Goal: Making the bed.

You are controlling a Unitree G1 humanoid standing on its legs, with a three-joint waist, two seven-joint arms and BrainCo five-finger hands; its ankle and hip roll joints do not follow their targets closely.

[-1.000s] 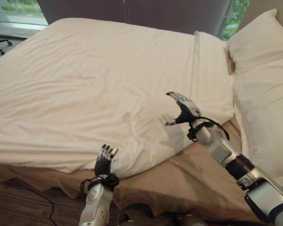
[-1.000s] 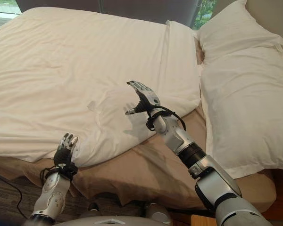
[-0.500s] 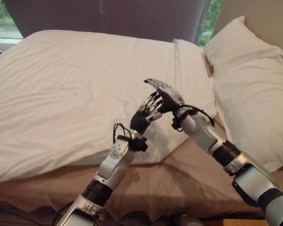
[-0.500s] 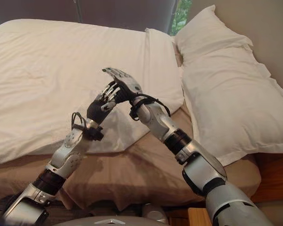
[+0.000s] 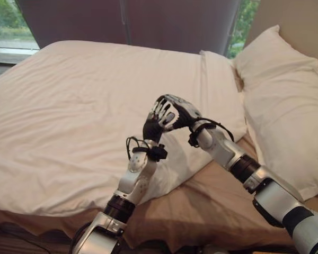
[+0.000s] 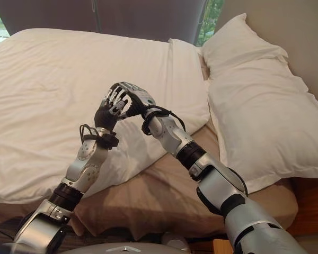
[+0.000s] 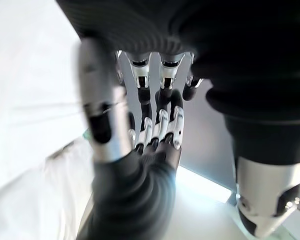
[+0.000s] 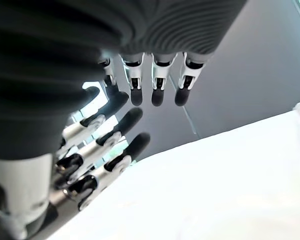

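Hands raised together above the bed.
Left hand [image 5: 155, 123] and right hand [image 5: 181, 110] meet fingertip to fingertip, fingers extended, holding nothing, above the wrinkled white duvet [image 5: 79, 100]; two plump white pillows [image 5: 278, 95] lie alongside; tan sheet [image 5: 212, 206] exposed.

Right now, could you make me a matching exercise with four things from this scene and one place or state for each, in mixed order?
Things:
1. white duvet
2. pillows
3. tan sheet
4. left hand

Places or states:
A. raised above the duvet, fingers against the right hand
B. stacked at the head of the bed
C. spread over most of the bed
D. bare at the near edge, under the duvet's corner

Pairs: 1-C, 2-B, 3-D, 4-A
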